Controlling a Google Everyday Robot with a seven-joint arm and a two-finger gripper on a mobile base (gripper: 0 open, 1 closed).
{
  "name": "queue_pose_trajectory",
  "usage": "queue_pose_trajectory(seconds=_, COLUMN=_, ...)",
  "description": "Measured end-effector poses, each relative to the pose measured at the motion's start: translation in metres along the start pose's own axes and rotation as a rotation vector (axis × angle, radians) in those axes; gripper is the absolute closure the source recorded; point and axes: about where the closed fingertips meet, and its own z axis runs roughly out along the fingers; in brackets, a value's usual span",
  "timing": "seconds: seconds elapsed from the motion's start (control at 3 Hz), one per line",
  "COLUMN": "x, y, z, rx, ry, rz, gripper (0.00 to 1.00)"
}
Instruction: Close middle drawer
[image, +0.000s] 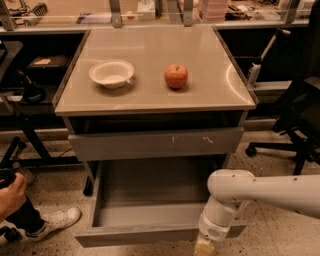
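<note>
The middle drawer (150, 190) is pulled far out of the grey cabinet, its grey box interior bare, its plain flat front (135, 235) near the bottom edge of the view. Above it sits the taller grey front with small white scratches (155, 143). My white arm (260, 192) reaches in from the right and bends down at the drawer's front right corner. My gripper (205, 247) hangs at the very bottom edge, just in front of the drawer front; most of it is cut off.
A white bowl (112, 74) and a red apple (176, 76) stand on the cabinet top (210, 95). A person's hand (11, 195) and white shoe (52, 222) are at the lower left. A black office chair (295, 130) stands at the right.
</note>
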Motion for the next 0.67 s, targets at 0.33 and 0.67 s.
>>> queue_pose_trajectory(seconds=0.33, x=-0.002, y=-0.023, z=0.027, rx=-0.009, ry=-0.008, rz=0.035, gripper=1.0)
queue_pose_trajectory(seconds=0.67, x=0.002, y=-0.044, z=0.039, rx=0.004, ry=-0.024, rz=0.087, gripper=1.0)
